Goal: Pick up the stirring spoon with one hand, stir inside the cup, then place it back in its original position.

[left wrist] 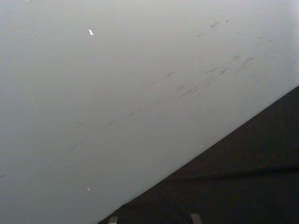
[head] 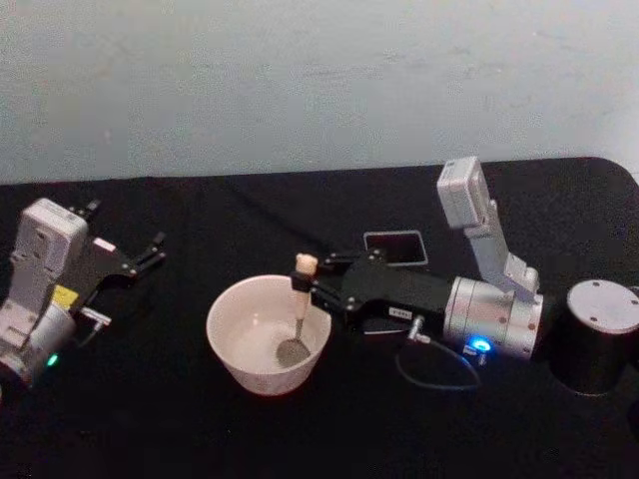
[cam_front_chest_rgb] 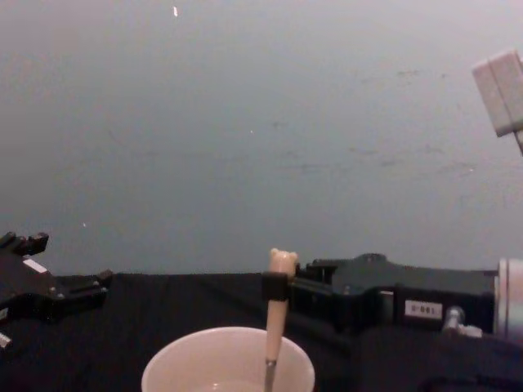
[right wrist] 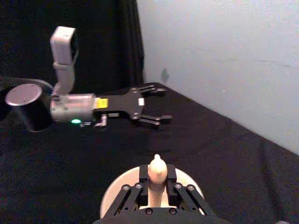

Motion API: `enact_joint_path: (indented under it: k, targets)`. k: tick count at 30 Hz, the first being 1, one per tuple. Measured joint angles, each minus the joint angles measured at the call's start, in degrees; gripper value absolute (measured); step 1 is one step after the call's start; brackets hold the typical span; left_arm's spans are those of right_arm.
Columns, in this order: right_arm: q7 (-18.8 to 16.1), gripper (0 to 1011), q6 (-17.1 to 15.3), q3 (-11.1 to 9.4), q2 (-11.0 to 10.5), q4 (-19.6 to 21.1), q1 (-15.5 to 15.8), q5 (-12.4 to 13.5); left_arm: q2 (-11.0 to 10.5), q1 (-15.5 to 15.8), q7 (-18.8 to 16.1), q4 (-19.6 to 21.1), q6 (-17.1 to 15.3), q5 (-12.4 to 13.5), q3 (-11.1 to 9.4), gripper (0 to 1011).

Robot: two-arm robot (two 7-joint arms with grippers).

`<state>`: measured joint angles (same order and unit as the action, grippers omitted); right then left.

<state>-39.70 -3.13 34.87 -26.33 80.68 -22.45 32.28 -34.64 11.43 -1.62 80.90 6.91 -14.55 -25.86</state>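
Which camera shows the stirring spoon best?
Head view: the stirring spoon shows whole, bear head to bowl, in the cup. Chest view cuts off its bowl; right wrist view shows its top in the right gripper.

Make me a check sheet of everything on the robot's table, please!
Surface: black cloth table, no spills seen.
Job's things: stirring spoon stands nearly upright with its bowl down inside the cup.
Clutter: dark square holder behind the right arm.
Grippers: right gripper shut on the spoon's handle just under the bear head; left gripper open, parked left of the cup, holding nothing.
Cables: thin wire loop by the right wrist, hanging above the cloth.
Surroundings: plain pale wall; no people seen.
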Motion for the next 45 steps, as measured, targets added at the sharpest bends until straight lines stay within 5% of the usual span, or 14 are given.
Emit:
enact_joint_path:
  k: [11, 25, 36, 45]
  targets:
    - [-0.4, 217, -0.7, 1.9, 0.1, 2.2, 0.6, 0.7, 0.0, 0.0, 0.0, 0.0, 0.0, 0.0, 0.0, 1001]
    - [3.7, 217, -0.1, 3.4, 5.6, -2.9, -3.2, -2.3, 0.0, 0.0, 0.0, 0.0, 0.0, 0.0, 0.0, 1001]
    - [6.2, 217, 0.2, 1.6, 8.7, -7.6, -5.6, -3.4, 0.0, 0.0, 0.0, 0.0, 0.0, 0.0, 0.0, 1001]
    - [5.9, 217, 0.4, 0.0, 7.2, -7.4, -5.1, -3.9, 0.0, 0.0, 0.0, 0.0, 0.0, 0.0, 0.0, 1001]
